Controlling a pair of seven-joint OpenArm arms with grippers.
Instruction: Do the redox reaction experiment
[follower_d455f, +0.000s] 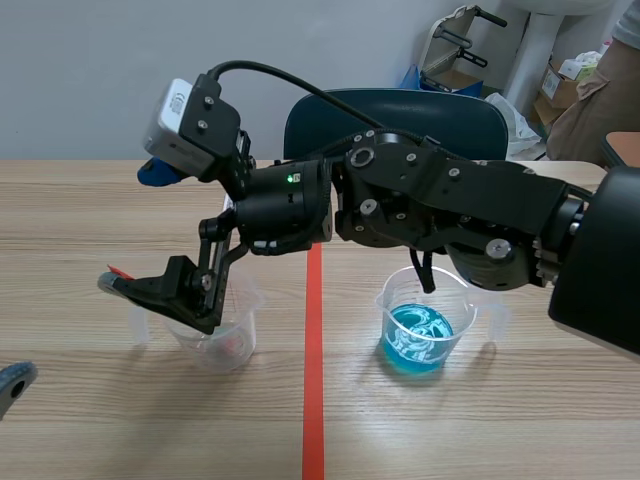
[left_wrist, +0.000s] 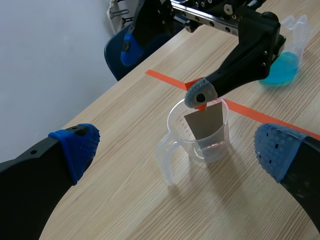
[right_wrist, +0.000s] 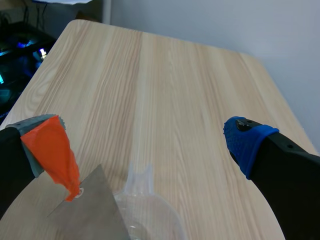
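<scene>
Right gripper (right_wrist: 145, 142) released, fingers wide around grey metal sheet (left_wrist: 205, 122) leaning in clear cup (left_wrist: 172, 119). Left gripper (left_wrist: 176, 146) open, idle nearby. Likely next step: free orange tab (right_wrist: 52, 150) from right finger, leave sheet in clear cup.

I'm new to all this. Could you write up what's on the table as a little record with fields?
right gripper: open, grey sheet hanging from one finger by orange tape
sheet position: lower end inside clear beaker
left gripper: open, facing that beaker, not touching
second beaker: holds blue liquid
</scene>
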